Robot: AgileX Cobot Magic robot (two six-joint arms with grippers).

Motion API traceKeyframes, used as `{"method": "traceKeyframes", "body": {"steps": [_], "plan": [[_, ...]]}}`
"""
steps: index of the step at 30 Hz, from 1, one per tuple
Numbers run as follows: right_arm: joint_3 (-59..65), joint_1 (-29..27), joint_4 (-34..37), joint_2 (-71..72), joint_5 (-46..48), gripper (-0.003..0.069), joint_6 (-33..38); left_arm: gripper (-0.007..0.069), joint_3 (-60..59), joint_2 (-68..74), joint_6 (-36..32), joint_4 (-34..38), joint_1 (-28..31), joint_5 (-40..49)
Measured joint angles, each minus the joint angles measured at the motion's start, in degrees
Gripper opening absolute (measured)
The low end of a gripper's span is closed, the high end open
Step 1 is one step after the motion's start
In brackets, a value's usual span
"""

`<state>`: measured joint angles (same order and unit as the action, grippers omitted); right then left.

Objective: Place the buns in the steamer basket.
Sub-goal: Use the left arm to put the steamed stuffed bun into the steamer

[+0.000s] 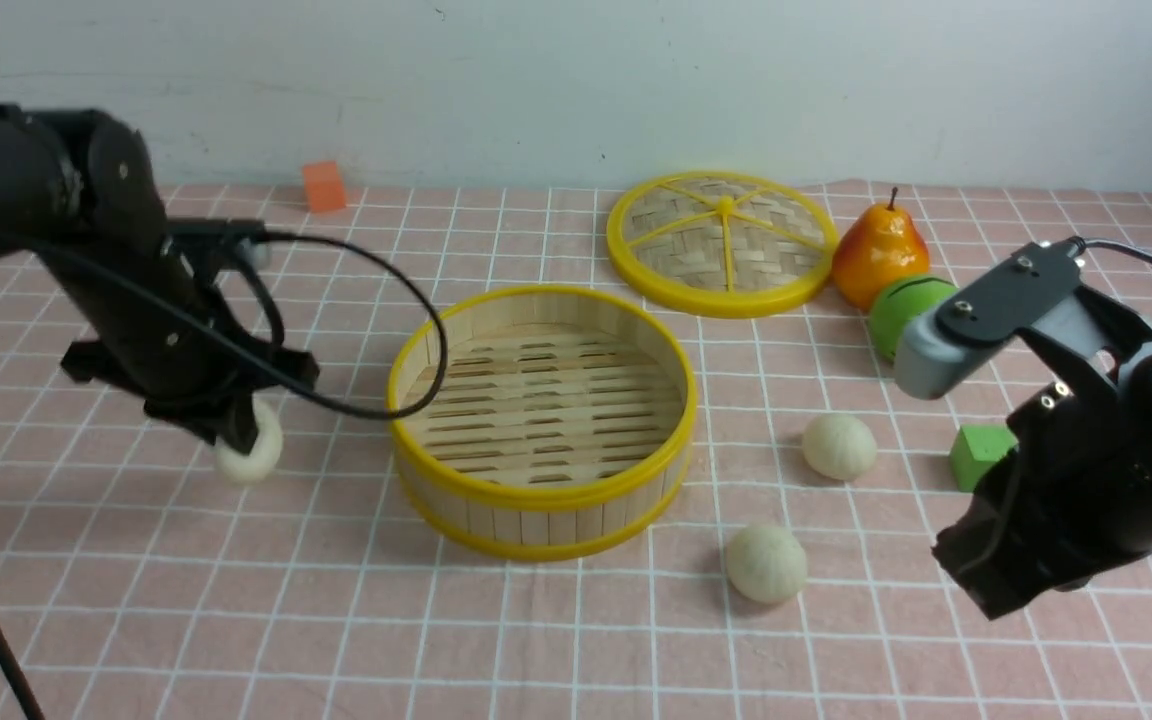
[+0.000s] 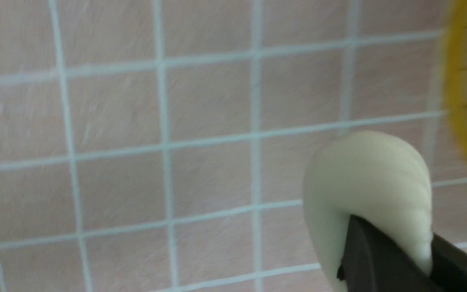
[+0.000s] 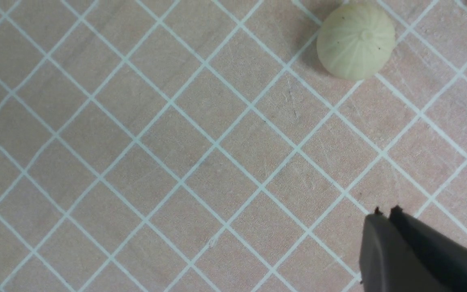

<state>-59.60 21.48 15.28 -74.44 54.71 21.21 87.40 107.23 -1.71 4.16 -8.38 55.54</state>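
Gripped one bun [image 2: 367, 182] in the left gripper [image 1: 236, 432] — jaws pinched tight on its pleated side, dough bulging past the black fingers [image 2: 373, 255] — just left of the steamer basket [image 1: 541, 500], outside its wall. Seemed raised a little off the pink checked cloth [image 1: 336, 620], though hard to judge from the blurred wrist view. Left a far bun [image 1: 839, 446] and a near bun [image 1: 766, 563] lying on the cloth right of the basket (apart from each other). Hung the right gripper [image 3: 385, 211] above bare cloth, jaws pressed together on nothing.
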Motion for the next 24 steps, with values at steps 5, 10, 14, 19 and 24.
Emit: {"method": "traceKeyframes", "body": {"steps": [5, 10, 14, 19, 24], "plan": [[0.0, 0.0, 0.0, 0.0, -0.28, 0.002, 0.0, -0.0005, 8.21, -1.36, 0.0, 2.11, -7.19, 1.72], [0.0, 0.0, -0.07, 0.0, -0.4, 0.0027, -0.04, -0.0001, 10.38, 2.63, 0.06, 4.43, -12.25, -1.73], [0.0, 0.0, -0.71, 0.0, -0.73, 0.0033, -0.13, 0.0028, 10.38, 7.08, 0.06, 4.32, -12.4, -2.93], [0.0, 0.0, -3.13, -0.41, -2.79, 0.007, -2.92, 0.0221, 10.32, 12.13, 0.06, 4.08, -12.4, -4.25], [-0.06, 0.0, -4.15, -3.22, -4.76, 0.0197, -5.42, 0.0484, 11.29, 12.39, 0.26, 3.7, -12.4, -3.7]]}}
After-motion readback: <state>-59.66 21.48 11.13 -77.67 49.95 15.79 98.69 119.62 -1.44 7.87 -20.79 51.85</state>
